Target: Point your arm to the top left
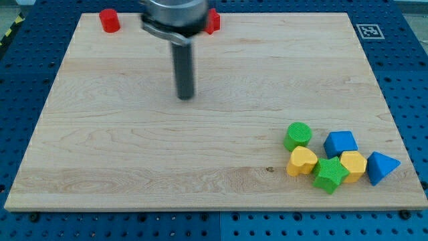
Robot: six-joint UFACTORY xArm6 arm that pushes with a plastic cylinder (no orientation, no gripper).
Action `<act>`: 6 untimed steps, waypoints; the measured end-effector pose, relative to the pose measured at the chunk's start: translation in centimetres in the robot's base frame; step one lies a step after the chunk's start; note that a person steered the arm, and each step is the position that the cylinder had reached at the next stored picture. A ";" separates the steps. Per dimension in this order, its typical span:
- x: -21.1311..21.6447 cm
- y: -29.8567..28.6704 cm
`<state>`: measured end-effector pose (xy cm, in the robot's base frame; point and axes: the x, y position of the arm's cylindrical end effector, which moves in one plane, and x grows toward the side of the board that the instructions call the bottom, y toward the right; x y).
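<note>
My tip (184,98) rests on the wooden board (120,154), in its upper middle part, left of centre. A red cylinder (110,21) stands near the board's top left corner, up and to the left of my tip. A second red block (212,21) sits at the top edge, partly hidden behind the arm's body. All other blocks lie far off at the bottom right. My tip touches no block.
A cluster lies at the bottom right: a green cylinder (298,136), a blue block (340,143), a yellow heart-like block (301,161), a green star (330,175), a yellow hexagon (353,165), a blue triangle (380,167). A marker tag (368,30) sits at the top right corner.
</note>
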<state>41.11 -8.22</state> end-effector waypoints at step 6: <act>-21.6 -22.0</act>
